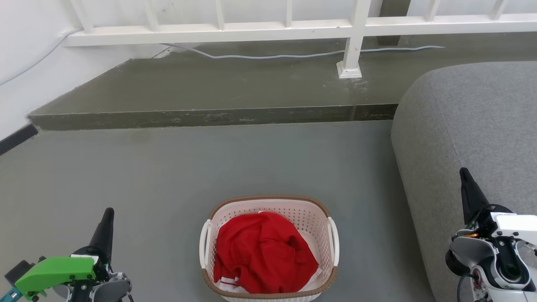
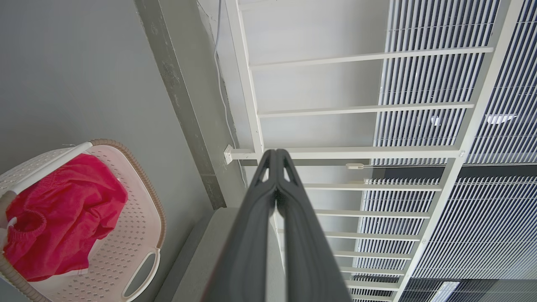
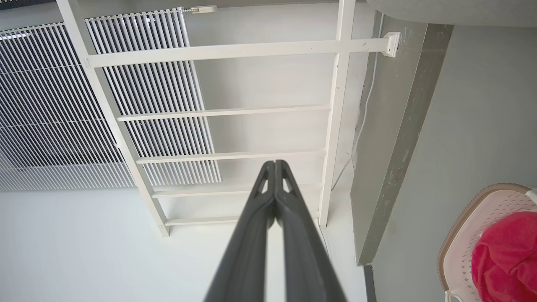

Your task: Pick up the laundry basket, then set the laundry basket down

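**Laundry basket on the floor, both grippers clenched and clear of it**

Cream-white plastic, perforated walls and a brown woven-look rim: the laundry basket (image 1: 268,197) stands upright on the grey floor (image 1: 168,167), directly ahead of the robot. A crumpled red garment (image 1: 262,251) fills most of it. A white loop handle sits on each short side of the basket, one (image 1: 204,243) toward the robot's left arm and one (image 1: 334,241) toward its right.

The left gripper (image 1: 108,216) hangs well apart from the basket, out to its left-handle side. Its two long dark fingers (image 2: 251,218) are pressed together along their length, holding nothing. The right gripper (image 1: 465,178) hangs well apart from the basket on the right-handle side, over the edge of a grey sofa (image 1: 474,126) that lies beyond that handle. Its fingers (image 3: 247,235) are likewise clenched on nothing. Both grippers point away from the robot, past the basket toward a raised concrete step (image 1: 209,84) and a white railing (image 1: 251,29) on the basket's far side.

As for the step in hand, neither gripper touches the basket and it rests squarely on the floor. That fits two stages equally: the basket waiting to be lifted, or the basket already put back down with both arms drawn clear. Nothing here settles which, so no next move can fairly be named. What can be said is that the basket sits between the two arms, one handle facing each.
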